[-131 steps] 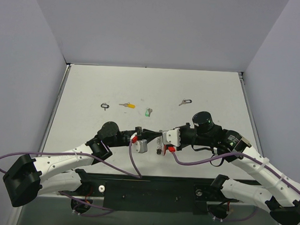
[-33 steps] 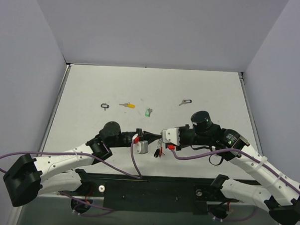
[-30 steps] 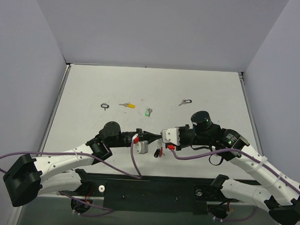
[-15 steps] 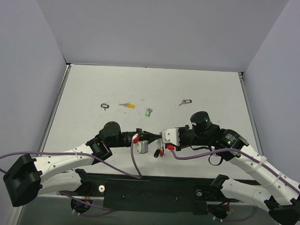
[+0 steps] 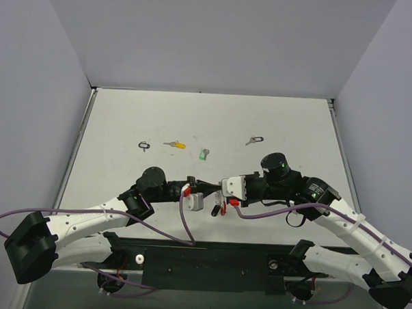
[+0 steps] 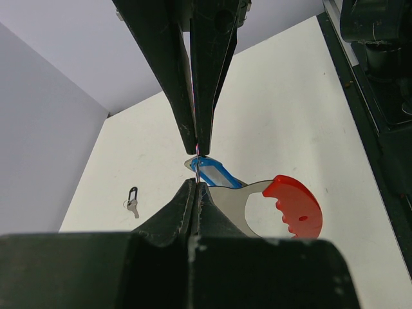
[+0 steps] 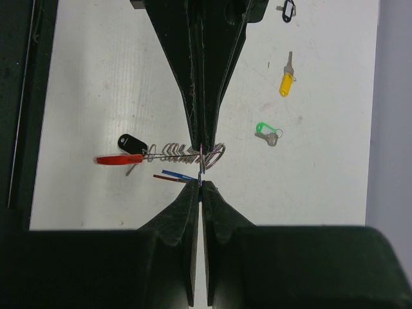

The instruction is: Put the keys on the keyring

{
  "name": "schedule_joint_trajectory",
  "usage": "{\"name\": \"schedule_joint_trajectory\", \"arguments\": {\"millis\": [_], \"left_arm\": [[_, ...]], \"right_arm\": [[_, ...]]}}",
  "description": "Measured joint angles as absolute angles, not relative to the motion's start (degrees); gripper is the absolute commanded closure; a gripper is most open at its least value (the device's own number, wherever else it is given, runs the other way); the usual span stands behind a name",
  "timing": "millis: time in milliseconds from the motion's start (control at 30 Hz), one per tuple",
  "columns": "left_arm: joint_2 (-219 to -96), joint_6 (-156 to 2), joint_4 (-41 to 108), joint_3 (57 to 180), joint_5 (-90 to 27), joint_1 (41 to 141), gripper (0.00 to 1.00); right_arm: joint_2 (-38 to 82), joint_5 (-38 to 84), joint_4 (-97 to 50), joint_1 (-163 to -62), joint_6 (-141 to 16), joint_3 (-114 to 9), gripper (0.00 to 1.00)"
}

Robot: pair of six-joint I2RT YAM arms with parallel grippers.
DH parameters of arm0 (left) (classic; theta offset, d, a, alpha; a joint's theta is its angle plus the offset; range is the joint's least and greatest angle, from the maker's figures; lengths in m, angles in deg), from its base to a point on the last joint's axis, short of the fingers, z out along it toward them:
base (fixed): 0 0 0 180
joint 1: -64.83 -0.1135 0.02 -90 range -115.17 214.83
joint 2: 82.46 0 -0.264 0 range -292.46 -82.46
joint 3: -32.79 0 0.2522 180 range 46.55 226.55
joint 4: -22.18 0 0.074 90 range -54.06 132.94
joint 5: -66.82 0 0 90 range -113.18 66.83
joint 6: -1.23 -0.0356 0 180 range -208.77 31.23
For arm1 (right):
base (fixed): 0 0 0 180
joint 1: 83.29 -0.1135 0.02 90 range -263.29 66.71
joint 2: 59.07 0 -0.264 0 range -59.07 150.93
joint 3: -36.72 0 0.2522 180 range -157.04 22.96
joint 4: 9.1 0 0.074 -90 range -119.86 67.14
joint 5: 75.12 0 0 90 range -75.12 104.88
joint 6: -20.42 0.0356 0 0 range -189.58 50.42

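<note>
Pinching the keyring (image 6: 293, 206) tight-shut with the left claw (image 6: 196, 167), high over the desk's (image 5: 125, 117) front middle, blue key (image 6: 215, 174) dangling. Clamping the same ring with the right claw (image 7: 201, 166), closed too, seemingly at the coil end. Lying well back on the desk: yellow key (image 7: 285, 82), green key (image 7: 265, 132), 2 black-tagged keys (image 5: 145, 146).

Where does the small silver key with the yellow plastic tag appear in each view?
Top external: yellow-tagged silver key, upper middle, left of centre.
Left wrist: not in it.
Right wrist: upper right.
Shared landmark: the keyring's red curved plastic tag, in all three views.
</note>
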State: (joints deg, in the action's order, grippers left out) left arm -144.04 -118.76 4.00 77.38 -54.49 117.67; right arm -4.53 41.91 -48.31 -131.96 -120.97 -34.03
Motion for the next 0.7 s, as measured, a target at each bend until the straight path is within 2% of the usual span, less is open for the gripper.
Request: {"name": "schedule_joint_trajectory", "arguments": {"millis": [700], "left_arm": [[-144.04, -119.27, 4.09, 77.38, -54.46, 117.67, 1.00]], "right_arm": [[-4.53, 41.19, -48.36, -131.96, -121.26, -34.03, 1.00]]}}
